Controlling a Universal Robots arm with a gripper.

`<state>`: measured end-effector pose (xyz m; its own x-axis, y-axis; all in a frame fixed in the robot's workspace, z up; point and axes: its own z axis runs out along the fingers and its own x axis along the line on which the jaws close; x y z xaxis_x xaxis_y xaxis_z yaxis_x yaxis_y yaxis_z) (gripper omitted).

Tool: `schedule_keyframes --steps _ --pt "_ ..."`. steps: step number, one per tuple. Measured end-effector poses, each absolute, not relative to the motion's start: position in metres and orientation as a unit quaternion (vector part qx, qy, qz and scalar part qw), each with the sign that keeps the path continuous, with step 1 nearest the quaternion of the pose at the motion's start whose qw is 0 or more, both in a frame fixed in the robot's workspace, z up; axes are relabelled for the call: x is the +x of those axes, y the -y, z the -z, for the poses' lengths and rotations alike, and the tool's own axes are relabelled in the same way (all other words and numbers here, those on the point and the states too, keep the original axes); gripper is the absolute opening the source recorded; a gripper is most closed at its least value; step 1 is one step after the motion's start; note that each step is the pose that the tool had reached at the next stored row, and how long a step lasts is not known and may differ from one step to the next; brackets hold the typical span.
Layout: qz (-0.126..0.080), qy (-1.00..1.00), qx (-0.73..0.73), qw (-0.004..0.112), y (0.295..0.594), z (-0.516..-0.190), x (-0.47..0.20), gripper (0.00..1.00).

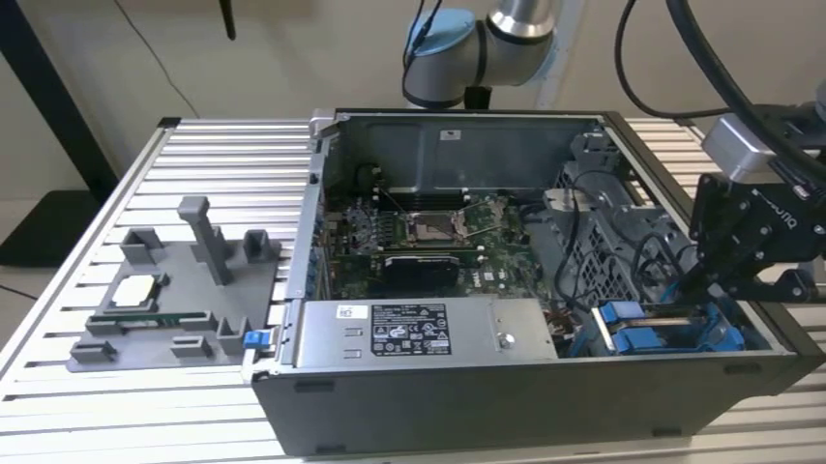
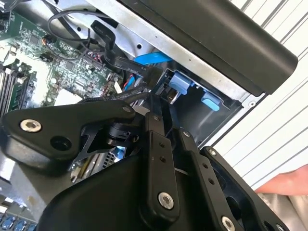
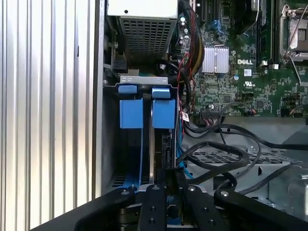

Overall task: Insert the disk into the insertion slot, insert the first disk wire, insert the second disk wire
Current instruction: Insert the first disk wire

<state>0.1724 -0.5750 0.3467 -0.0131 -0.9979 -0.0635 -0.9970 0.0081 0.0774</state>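
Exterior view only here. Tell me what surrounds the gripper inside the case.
Observer: In the first wrist view, the gripper is at the insertion slot, whose two blue tabs lie side by side near the vented end of the power supply.
Operator: Report the cables.
Observer: Black cables loop over a perforated plate beside the slot.
Operator: Look for people.
Observer: The second wrist view shows what looks like a hand by the ribbed table.

Thin disk [image 3: 158,154] edge-on — within blue-tabbed insertion slot [image 3: 143,79].
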Motion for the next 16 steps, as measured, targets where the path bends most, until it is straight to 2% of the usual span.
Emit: schedule_keyframes --steps 16 --pt "0.050 0.710 0.703 0.005 0.5728 -0.3414 0.1730 0.00"
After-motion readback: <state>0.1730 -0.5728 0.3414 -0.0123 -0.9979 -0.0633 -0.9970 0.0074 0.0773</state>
